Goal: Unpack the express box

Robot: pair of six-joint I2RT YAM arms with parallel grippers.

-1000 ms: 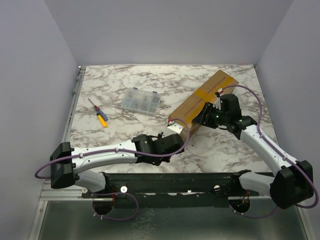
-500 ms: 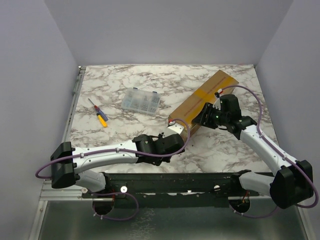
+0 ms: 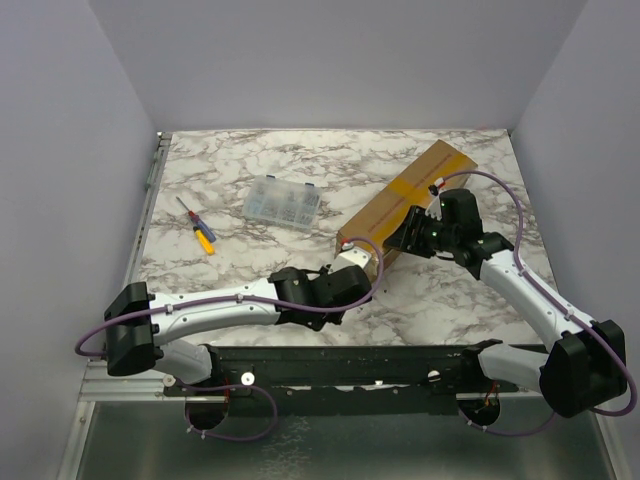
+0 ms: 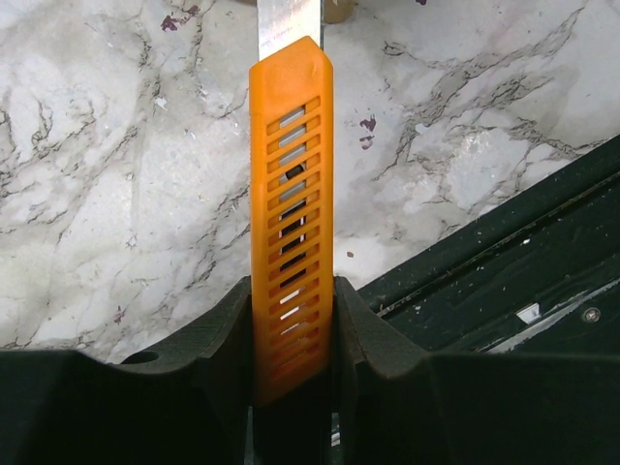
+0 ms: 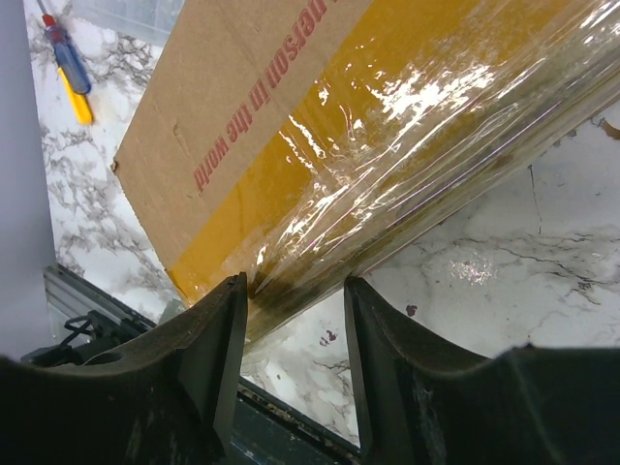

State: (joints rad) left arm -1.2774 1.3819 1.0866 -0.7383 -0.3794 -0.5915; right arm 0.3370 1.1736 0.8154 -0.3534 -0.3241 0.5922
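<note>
The express box point(image 3: 400, 200) is a long brown carton with a tan tape strip, lying diagonally at the right of the table. In the right wrist view it point(image 5: 252, 107) shows red print and glossy tape. My left gripper point(image 3: 345, 280) is by the box's near end and is shut on an orange utility knife point(image 4: 291, 194), whose steel blade point(image 4: 289, 15) points at the box. My right gripper point(image 3: 405, 232) is open at the box's long right side. Its left finger point(image 5: 218, 329) is against the taped edge.
A clear plastic compartment case point(image 3: 284, 203) lies left of the box. A red and blue screwdriver point(image 3: 197, 226) and a yellow one lie further left and also show in the right wrist view point(image 5: 63, 53). A black rail point(image 3: 340, 365) runs along the table's near edge.
My left gripper with the knife has barely moved. The right gripper and the box have hardly moved.
</note>
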